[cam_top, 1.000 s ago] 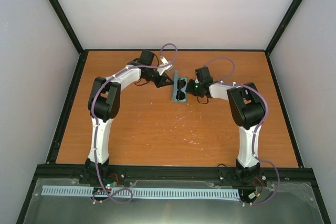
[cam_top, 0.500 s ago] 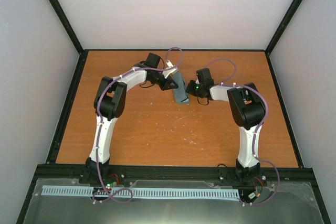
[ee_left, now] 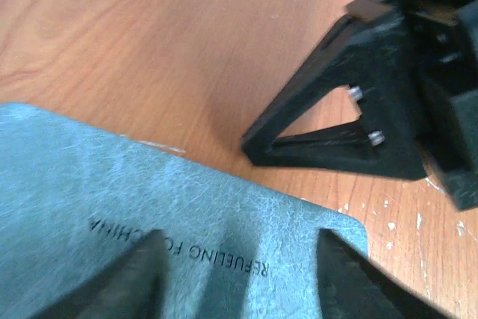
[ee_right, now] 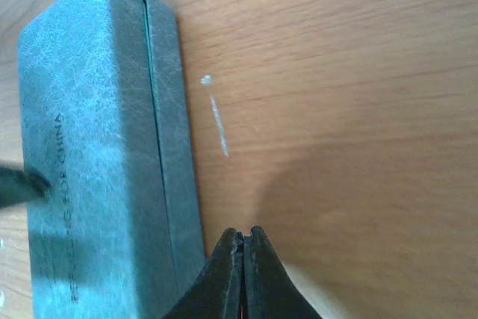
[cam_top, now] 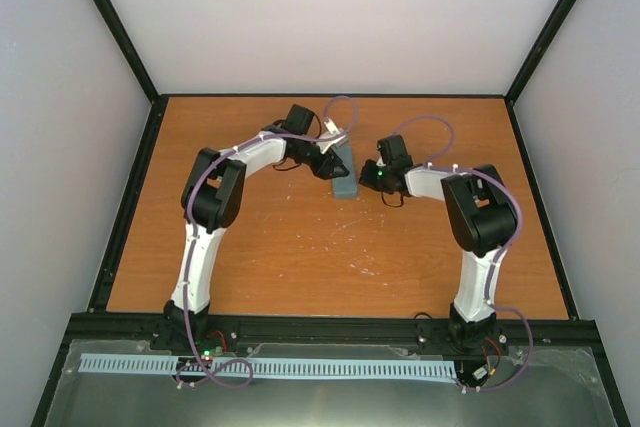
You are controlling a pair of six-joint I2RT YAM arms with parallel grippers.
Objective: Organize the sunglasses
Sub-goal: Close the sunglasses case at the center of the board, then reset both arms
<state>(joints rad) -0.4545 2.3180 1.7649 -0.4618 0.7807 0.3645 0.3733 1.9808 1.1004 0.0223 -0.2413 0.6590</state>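
The grey-blue case lies on the table in its far half, about midway between the left and right edges and nearer to the far edge than to the near one. Its long side runs roughly from far to near. The lid is down; in the right wrist view the seam shows as one thin line along the case. The sunglasses cannot be seen in any view, and with the lid down it is not possible to tell if they are inside.

The left gripper comes to the case from the left-far side. In its own wrist view the left gripper has its two fingers spread wide, one over part of the printed lettering on the lid and the other past its end, and the tips seem to rest on the lid, though they are too blurred to be sure. It holds nothing.

The right gripper is just beside the right side of the case. In the right wrist view the right gripper has both fingers pressed together with only a hair-thin slit between them and nothing in it, the tips low over the bare wood by the near corner of the case.
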